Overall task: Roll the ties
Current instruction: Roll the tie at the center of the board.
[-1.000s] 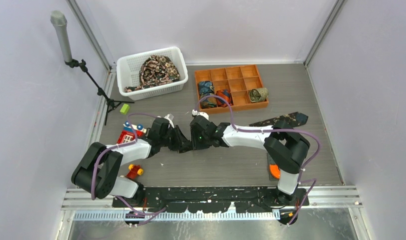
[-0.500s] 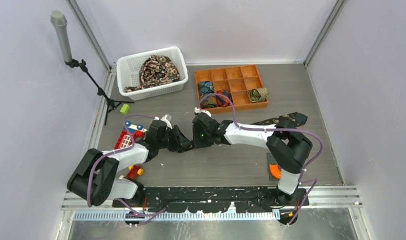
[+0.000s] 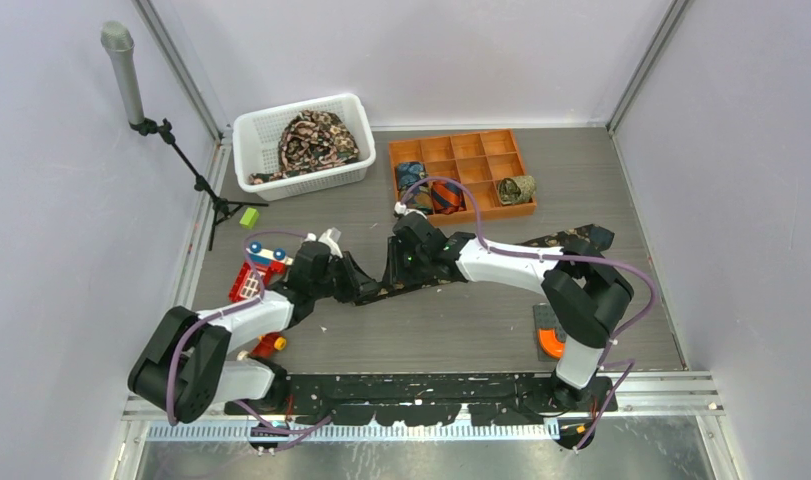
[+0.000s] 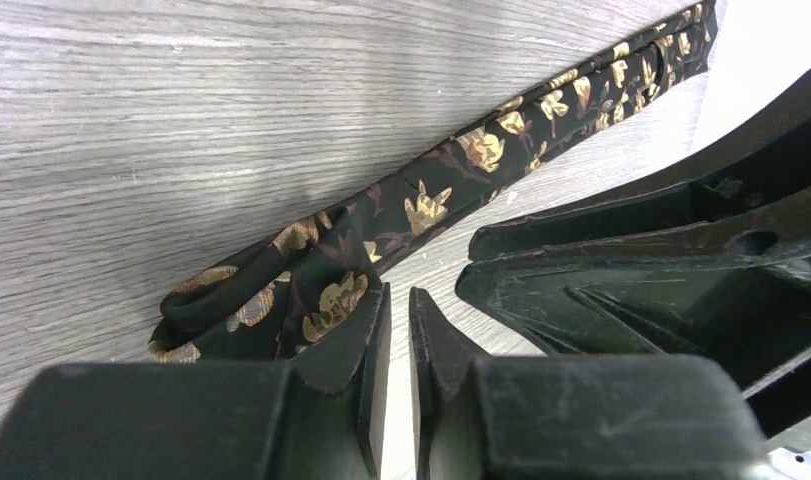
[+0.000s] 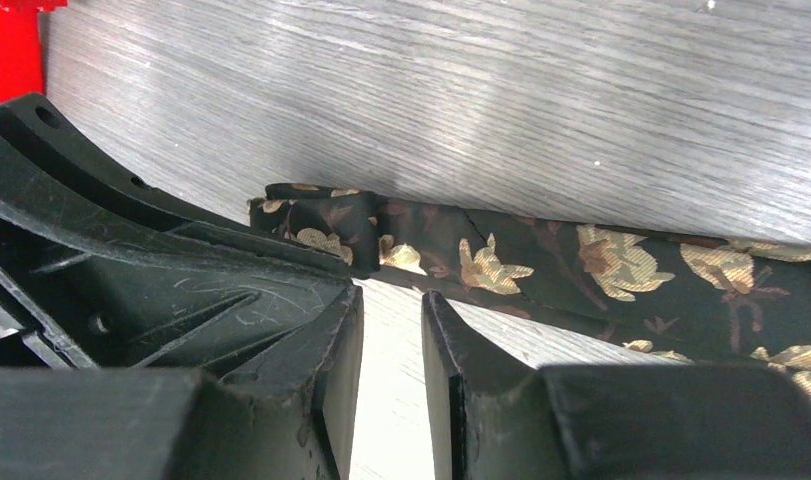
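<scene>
Tie [image 4: 426,205], its end folded over, lies at the left gripper [image 4: 397,295]. That one and the right gripper [image 5: 392,295] gape narrowly, seemingly empty. Pinch the fold squarely, then roll tight.

Plain lilac walls [image 3: 401,50] enclose a grey wood-grain table [image 3: 461,330].

The tie [image 3: 587,237] is stretching across mid-frame; toy bricks [image 3: 249,283] are crowding the left; tabletop [image 3: 451,335] below is lying open.
</scene>
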